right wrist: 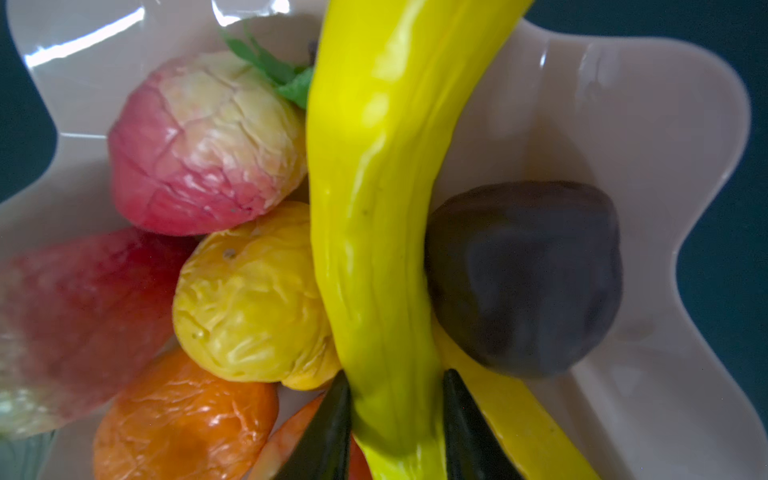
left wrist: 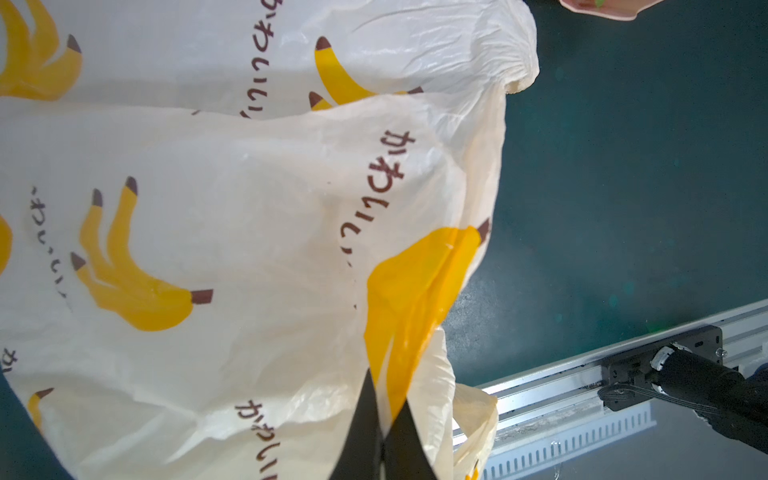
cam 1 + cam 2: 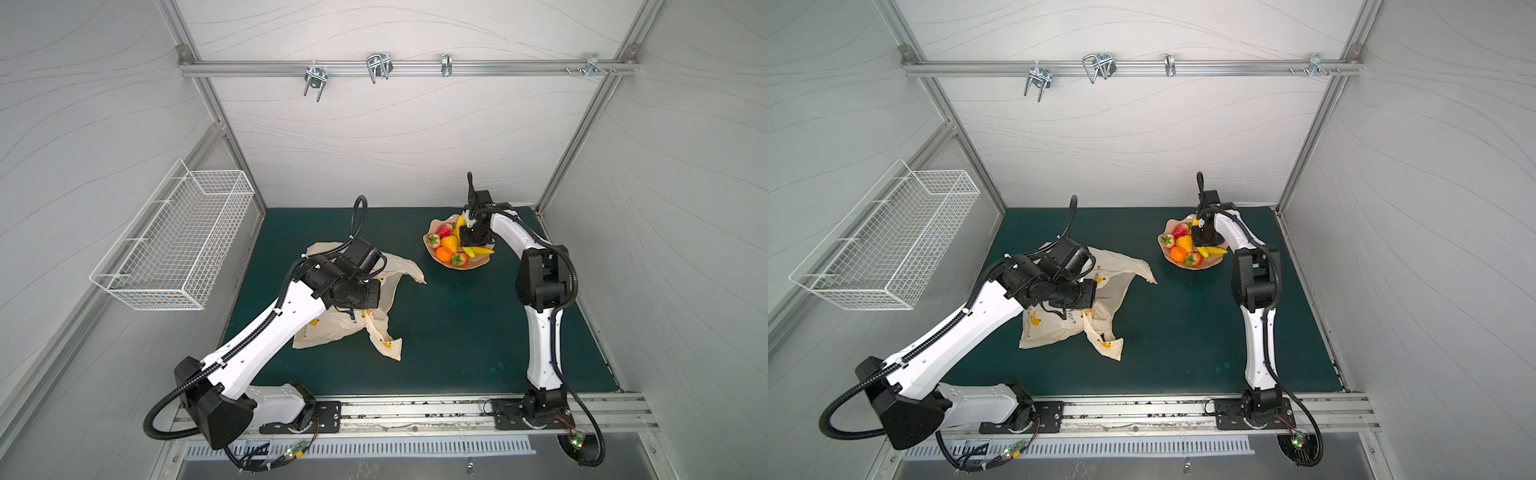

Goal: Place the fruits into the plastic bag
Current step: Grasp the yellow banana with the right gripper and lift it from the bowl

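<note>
Where the bag [image 3: 328, 332] lies crumpled on the left half of the desk [image 3: 457, 332], the left gripper [image 2: 384, 395] has its jaws pressed together on a fold of the printed film. Well apart from it, at the back right, the fruits [image 3: 451, 245] sit heaped in a dish [image 1: 623, 124]. The banana [image 1: 374, 208] lies on top, its long axis running from the dish's back rim toward the front right rim. A brown piece [image 1: 523, 278] touches one flank and a citrus [image 1: 249, 291] the other. The right gripper [image 1: 397, 378] sits over it, jaws one on each side across that axis, seemingly pinching it.
</note>
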Motion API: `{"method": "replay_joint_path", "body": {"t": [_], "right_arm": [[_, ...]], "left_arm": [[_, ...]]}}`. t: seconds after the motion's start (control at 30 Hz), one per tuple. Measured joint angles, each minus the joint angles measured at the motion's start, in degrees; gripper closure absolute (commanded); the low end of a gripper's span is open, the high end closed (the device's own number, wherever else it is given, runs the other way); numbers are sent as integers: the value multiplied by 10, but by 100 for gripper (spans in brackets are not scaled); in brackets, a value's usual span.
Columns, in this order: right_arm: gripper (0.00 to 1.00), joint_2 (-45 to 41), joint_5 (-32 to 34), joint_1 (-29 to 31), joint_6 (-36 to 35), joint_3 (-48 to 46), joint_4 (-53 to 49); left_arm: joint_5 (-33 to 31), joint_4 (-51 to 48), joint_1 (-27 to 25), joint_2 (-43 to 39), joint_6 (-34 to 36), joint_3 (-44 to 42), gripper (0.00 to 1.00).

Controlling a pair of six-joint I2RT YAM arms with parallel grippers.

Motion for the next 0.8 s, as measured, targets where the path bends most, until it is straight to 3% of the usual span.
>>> {"method": "replay_joint_path", "body": {"t": [0.47,0.8], "right_arm": [[88,-42,0,2,28,-19,7],[89,-100,-21,2,61,-19,7]], "left_arm": [[-3,13,0,-4,0,-3,100],[-2,17,2,-4,1,-3,100]]}}
